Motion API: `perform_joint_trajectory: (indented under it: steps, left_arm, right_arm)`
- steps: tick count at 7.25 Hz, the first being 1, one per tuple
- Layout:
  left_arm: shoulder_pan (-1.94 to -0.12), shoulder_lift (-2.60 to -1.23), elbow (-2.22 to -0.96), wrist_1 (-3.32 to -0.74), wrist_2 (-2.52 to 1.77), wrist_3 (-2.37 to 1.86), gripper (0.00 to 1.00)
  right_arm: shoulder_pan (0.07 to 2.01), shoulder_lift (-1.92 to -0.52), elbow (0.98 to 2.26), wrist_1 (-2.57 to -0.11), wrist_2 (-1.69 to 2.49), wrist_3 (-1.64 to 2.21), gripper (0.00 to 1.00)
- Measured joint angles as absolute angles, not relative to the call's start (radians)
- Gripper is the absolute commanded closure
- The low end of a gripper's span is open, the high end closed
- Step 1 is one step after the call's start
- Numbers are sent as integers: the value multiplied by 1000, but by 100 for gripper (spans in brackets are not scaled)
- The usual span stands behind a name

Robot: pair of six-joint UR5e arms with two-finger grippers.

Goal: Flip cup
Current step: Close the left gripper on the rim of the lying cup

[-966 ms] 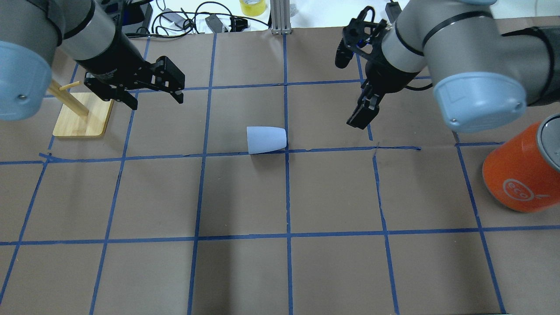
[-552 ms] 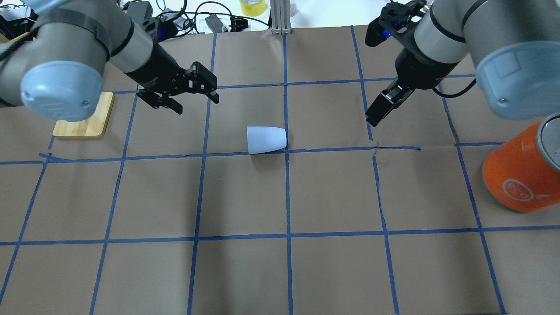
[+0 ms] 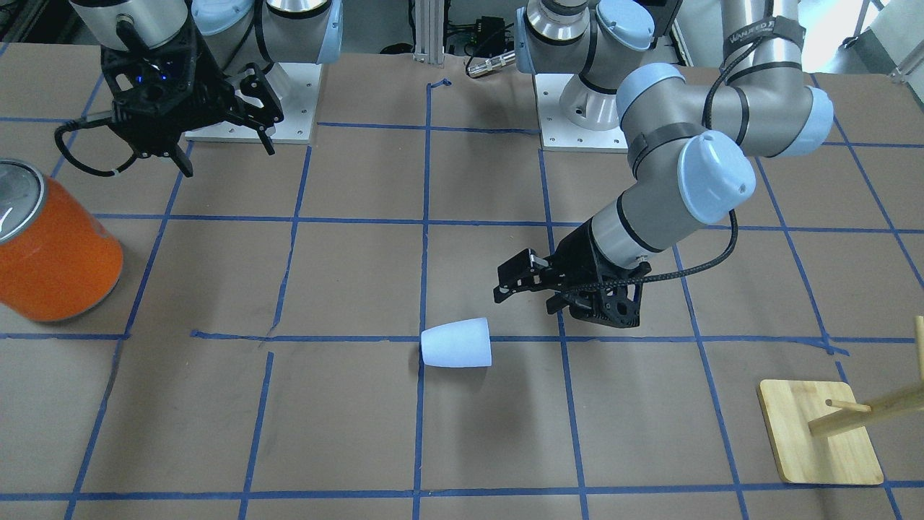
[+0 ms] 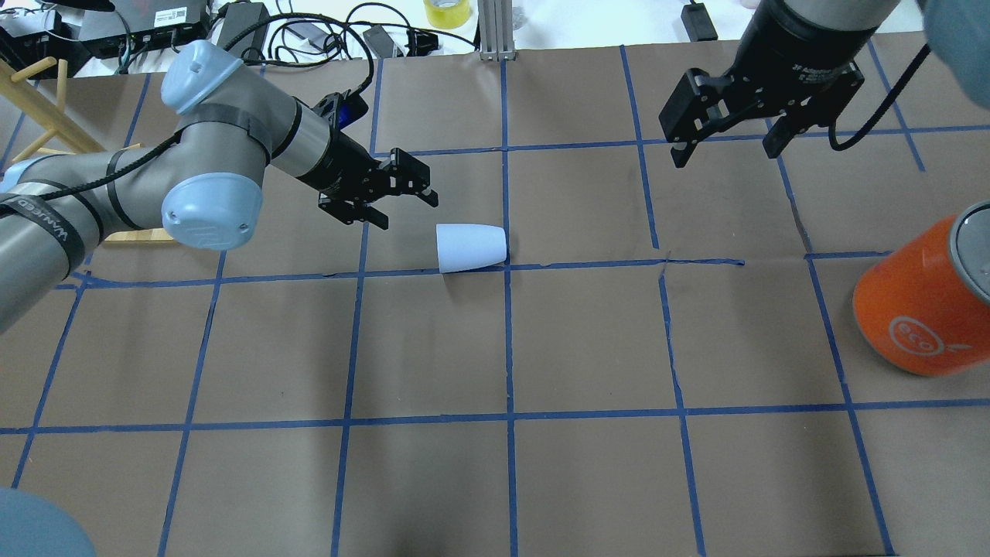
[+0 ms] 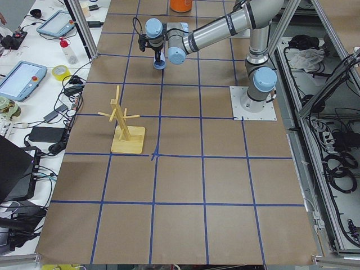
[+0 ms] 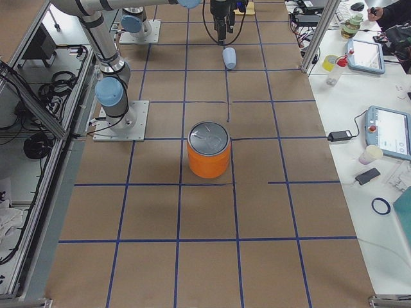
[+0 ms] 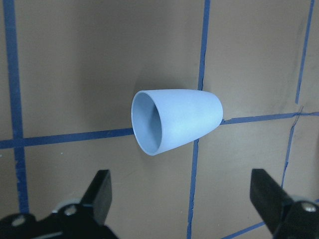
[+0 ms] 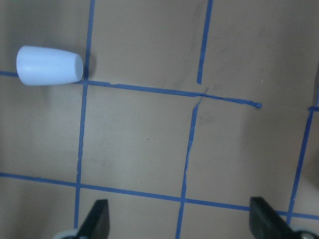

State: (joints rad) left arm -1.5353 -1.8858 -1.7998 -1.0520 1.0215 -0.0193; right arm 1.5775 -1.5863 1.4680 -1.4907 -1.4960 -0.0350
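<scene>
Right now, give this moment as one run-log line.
cup: on its side, mouth toward left gripper | left gripper: open, near cup, no contact | right gripper: open, far away

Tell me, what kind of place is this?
Probably a robotics research lab: a left arm and right arm bolted to a table gridded with blue tape, with a control tablet and loose cables alongside.

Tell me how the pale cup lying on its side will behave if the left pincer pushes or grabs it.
The cup lies on its tapered side, so a push would probably roll it in an arc. It looks hollow, thin plastic, likely light enough to skid. Its smooth taper might let the open left pincer slip toward the narrow base.
</scene>
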Motion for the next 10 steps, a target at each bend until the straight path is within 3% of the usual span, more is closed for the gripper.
perform_joint_trajectory:
  steps: [3,10]
  left_arm:
    - [-1537,-1974,-1828,-945,975,-52,0]
    - [-1549,-2034,-1858,-872,847,-101,0]
  right_arm:
    - [1578,-1560,1436,-1546,-1532,80,0]
    - [1574,-1555,1457,-1580,-1521,73,0]
